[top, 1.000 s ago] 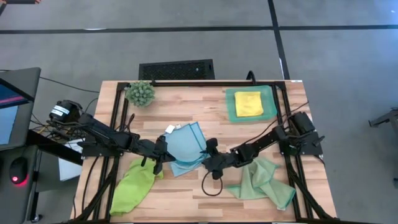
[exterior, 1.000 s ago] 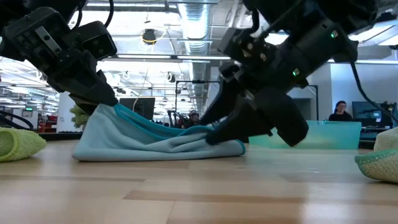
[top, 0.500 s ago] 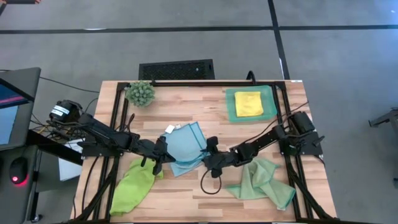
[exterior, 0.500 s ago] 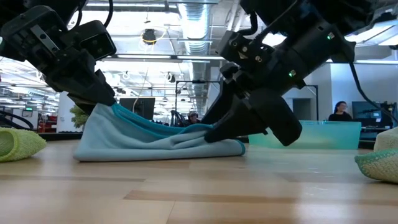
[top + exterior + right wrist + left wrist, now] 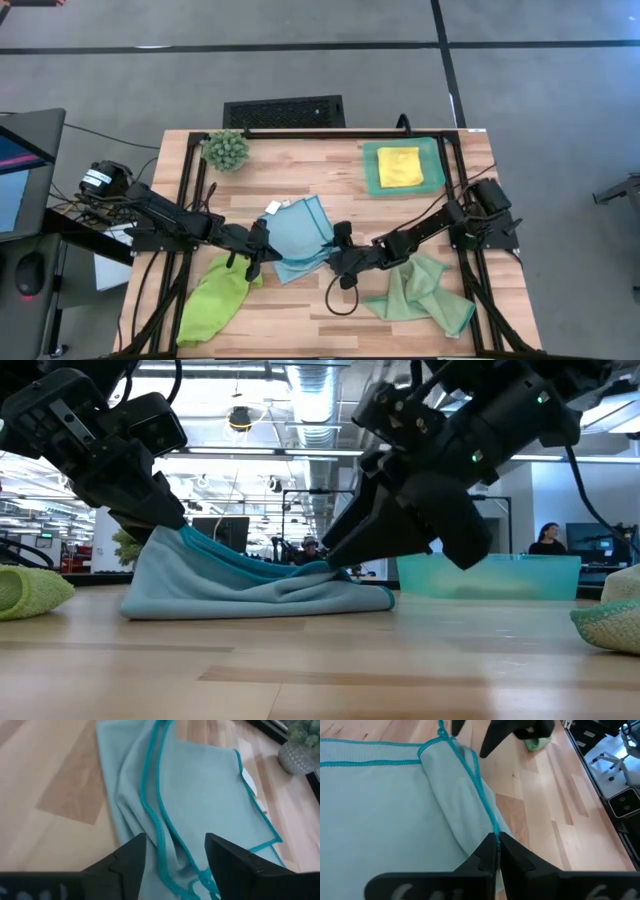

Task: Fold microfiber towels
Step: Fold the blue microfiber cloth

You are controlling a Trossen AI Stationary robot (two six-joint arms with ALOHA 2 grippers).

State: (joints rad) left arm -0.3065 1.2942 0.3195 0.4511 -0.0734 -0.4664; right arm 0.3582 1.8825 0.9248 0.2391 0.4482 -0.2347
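Jaws: left gripper (image 5: pixel 496 851) pinching the teal-stitched edge of the light blue towel (image 5: pixel 300 235); right gripper (image 5: pixel 175 851) spreading wide over the towel's opposite folded edge. Lime green towel (image 5: pixel 215 298) lying crumpled beside the left gripper; sage green towel (image 5: pixel 420 290) beside the right; yellow towel (image 5: pixel 399 165) resting on the teal tray (image 5: pixel 372 180), well apart.

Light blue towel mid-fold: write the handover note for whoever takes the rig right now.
Left claw: shut on the light blue towel at its left edge.
Right claw: open, over the towel's right edge, holding nothing.
Done: yellow towel folded in the teal tray.
Left: finish the blue fold; lime green towel at front left and sage green towel at front right lie crumpled.
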